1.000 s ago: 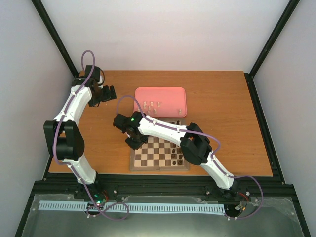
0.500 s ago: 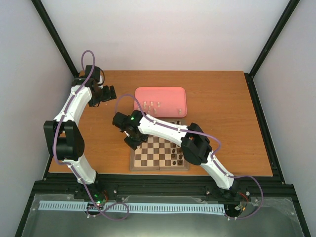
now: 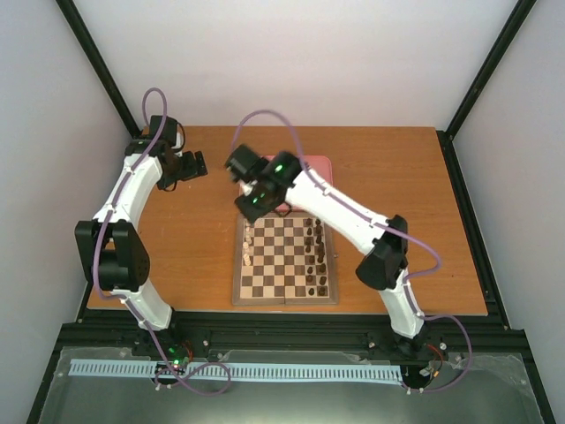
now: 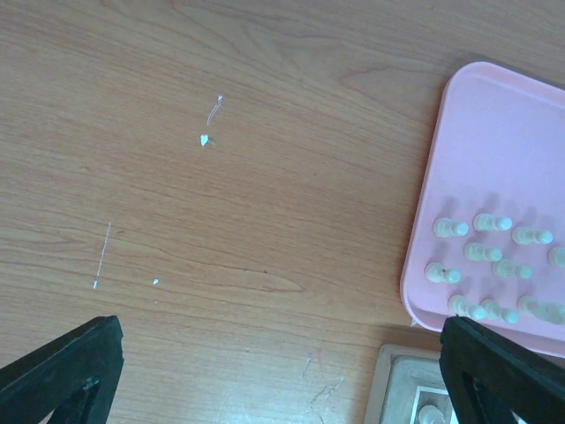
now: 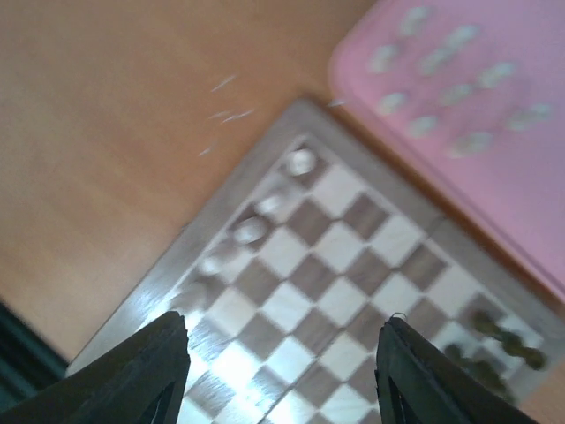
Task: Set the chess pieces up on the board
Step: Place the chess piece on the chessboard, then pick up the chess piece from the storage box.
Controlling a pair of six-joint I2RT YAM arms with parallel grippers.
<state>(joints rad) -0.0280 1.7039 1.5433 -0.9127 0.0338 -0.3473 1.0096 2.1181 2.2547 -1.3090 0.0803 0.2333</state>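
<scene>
While my right gripper (image 5: 282, 353) hangs over the far left corner of the board (image 3: 284, 301) with its 2 fingers apart and nothing between them, several cream chess pieces (image 5: 252, 230) sit in 1 line along the board's left edge. The others lie close together on the pink tray (image 4: 468, 132) just behind it. I think the danger is there: these pieces are so tiny and crowded that wide fingers may push a neighbour, or pinch 2 together. Returning low, I could also knock the line on the board. The dark pieces (image 3: 320, 256) stand on the opposite side, near my forearm. My left gripper (image 4: 282, 371), also open and empty, hangs over the table (image 3: 397, 177) beside the tray's corner.
</scene>
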